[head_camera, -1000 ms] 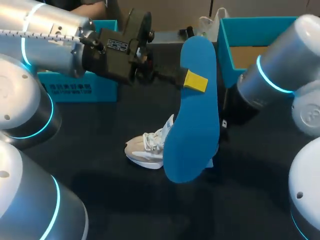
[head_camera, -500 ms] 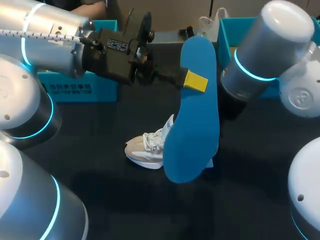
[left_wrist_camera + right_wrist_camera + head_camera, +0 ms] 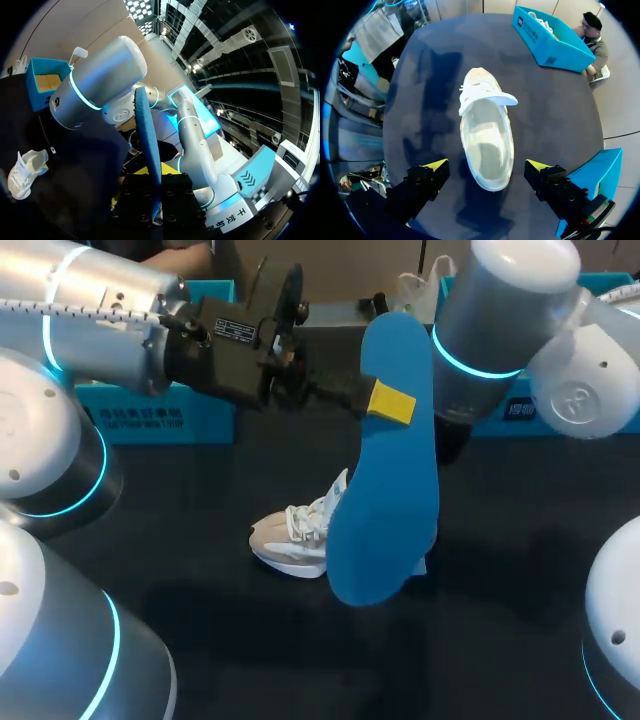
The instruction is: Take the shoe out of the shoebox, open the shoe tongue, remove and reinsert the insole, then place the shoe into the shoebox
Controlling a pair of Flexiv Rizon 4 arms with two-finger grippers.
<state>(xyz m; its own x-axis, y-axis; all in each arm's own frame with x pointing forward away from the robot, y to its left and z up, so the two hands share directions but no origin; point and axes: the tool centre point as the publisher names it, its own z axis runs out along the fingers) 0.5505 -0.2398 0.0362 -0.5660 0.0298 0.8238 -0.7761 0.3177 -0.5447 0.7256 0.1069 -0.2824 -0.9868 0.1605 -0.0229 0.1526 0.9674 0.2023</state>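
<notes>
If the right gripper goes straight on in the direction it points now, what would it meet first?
Most likely the white shoe: it lies on the table directly ahead of the open right gripper, with nothing visible between them. The depth is hard to judge.

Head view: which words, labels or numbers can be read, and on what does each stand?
Left blue box: white print on its side, too blurred to read.
Right blue box: white mark, too blurred to read.
Left gripper: white label on its body, print too small.
</notes>
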